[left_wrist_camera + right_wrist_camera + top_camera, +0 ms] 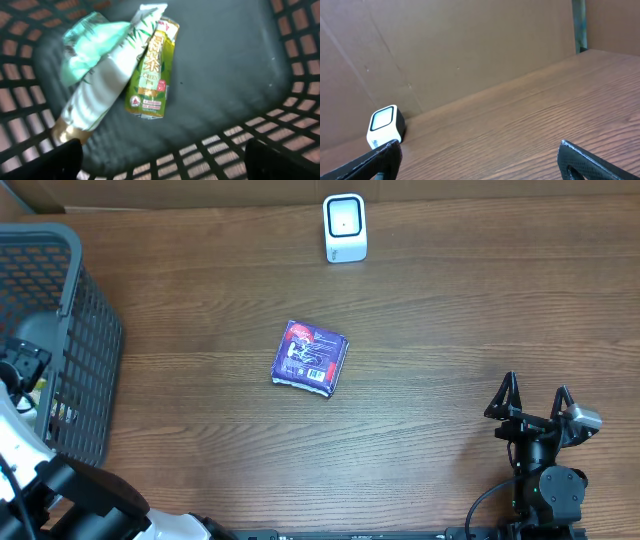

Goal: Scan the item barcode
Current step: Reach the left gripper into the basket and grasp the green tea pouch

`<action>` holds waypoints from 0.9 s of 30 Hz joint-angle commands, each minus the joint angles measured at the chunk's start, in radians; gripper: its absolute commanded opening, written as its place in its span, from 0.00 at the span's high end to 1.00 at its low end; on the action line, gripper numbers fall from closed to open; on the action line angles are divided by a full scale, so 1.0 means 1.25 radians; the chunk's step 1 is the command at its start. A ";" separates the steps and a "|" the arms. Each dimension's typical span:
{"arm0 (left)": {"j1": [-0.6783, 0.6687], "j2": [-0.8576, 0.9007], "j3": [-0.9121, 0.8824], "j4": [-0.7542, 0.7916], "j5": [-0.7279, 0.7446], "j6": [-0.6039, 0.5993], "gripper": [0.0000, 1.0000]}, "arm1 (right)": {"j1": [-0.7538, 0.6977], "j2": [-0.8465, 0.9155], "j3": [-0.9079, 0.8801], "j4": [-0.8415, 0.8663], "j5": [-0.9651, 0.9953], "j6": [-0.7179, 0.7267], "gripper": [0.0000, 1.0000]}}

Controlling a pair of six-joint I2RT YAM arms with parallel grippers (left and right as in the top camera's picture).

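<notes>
Tools on both arms stand released. The left tool [165, 155] hangs inside the dark mesh basket [95, 330] at the left edge of the surface [450, 310]. Its two dark fingers [60, 160] are spread to the bottom corners of the wrist view and grip nothing. Below it, on the basket floor, lies a green tea carton [150, 70]. Touching the carton's left side are two pale green-and-white pouches [95, 60], one partly over the other. All of them lie flat, and none touches the fingers.

The right tool [536, 387] is raised near the right front of the surface, jaws wide apart and empty, pointing toward the far edge. Its wrist view looks across the wood to the scanner [385, 127] and the cardboard wall [470, 45] behind it.

The purple packet [311, 358] lies flat near the middle of the surface, turned a little askew, well apart from both tools and from the basket. Its printed face is up, with a small white patch toward its near edge; whether that patch is the barcode is too small to tell. In the overhead view the scanner [345, 227] is a small white block with a pale window. It stands upright at the far edge, beyond the packet and slightly to its right, well apart from it.
</notes>
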 commanded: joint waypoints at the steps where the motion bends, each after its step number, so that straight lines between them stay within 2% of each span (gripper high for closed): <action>1: -0.001 0.009 -0.068 0.070 0.003 0.007 0.05 | 0.006 -0.009 -0.008 0.005 0.008 -0.006 0.00; 7: -0.001 0.059 -0.097 0.158 0.004 0.007 0.13 | 0.006 -0.009 -0.008 0.005 0.008 -0.006 0.00; 24: -0.001 0.263 -0.097 0.190 -0.034 -0.027 0.27 | 0.006 -0.009 -0.008 0.005 0.008 -0.006 0.00; 26: -0.001 0.268 -0.097 0.196 -0.033 -0.030 0.43 | 0.006 -0.009 -0.008 0.005 0.008 -0.006 0.00; 27: -0.001 0.268 -0.097 0.201 -0.033 -0.030 0.54 | 0.006 -0.009 -0.008 0.005 0.008 -0.006 0.00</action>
